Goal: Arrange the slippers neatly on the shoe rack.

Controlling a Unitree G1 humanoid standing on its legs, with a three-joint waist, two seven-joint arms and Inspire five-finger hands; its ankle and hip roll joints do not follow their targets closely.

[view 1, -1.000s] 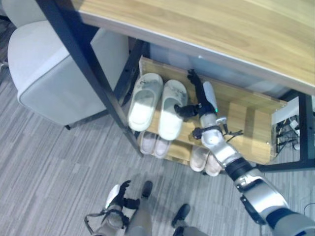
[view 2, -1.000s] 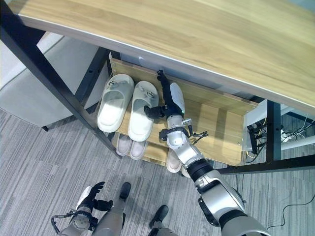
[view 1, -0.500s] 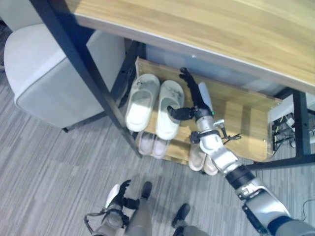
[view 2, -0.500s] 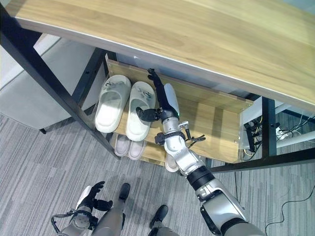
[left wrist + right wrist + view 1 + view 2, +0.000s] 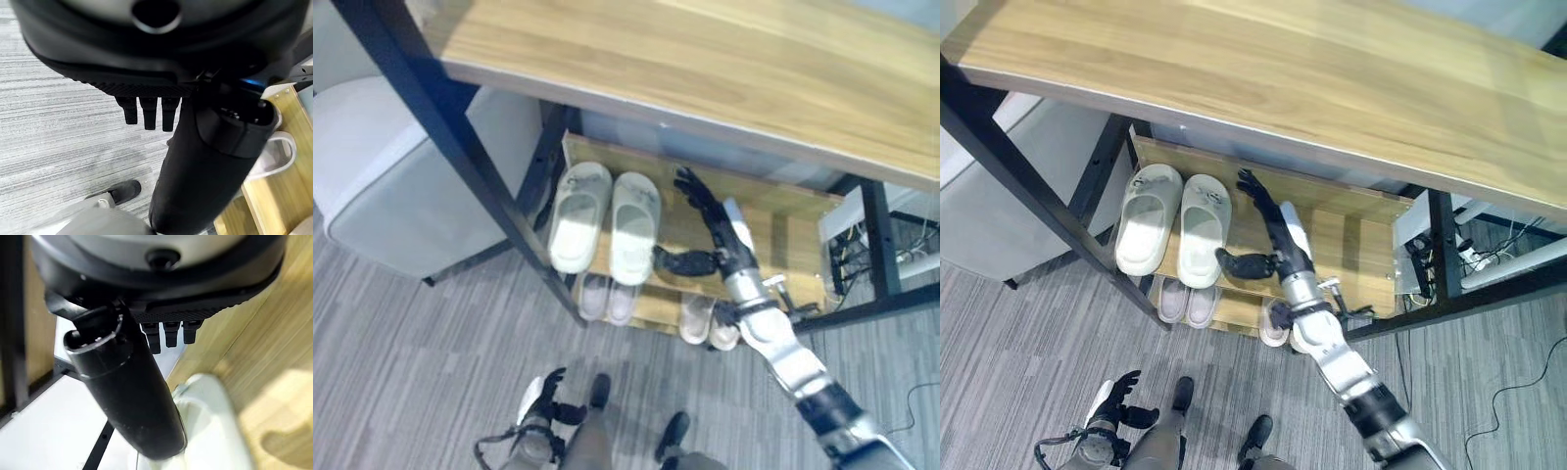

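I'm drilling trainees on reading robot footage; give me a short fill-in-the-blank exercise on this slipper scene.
1. The pair of pale cream slippers lies on the wooden shoe rack's ____ shelf.
2. The right hand, fingers straight, holds ____.
3. The rack stands under a wooden ____.
4. The left hand hangs above the grey ____.

Missing words: top; nothing; table; carpet

Left hand [image 5: 205, 161]: dark bulk close to cam, thumb standing out thick, short fingers [image 5: 149, 112] in a row beside it, straight, holding nothing. Past the fingers: grey striped carpet [image 5: 58, 127]. Wooden shoe rack [image 5: 288, 181], light wood, shows at the thumb's far side from the carpet; its corner edge sits just beside the thumb. A pale slipper [image 5: 274, 156] w/ curved rim lies on the rack, partly hidden behind the thumb.
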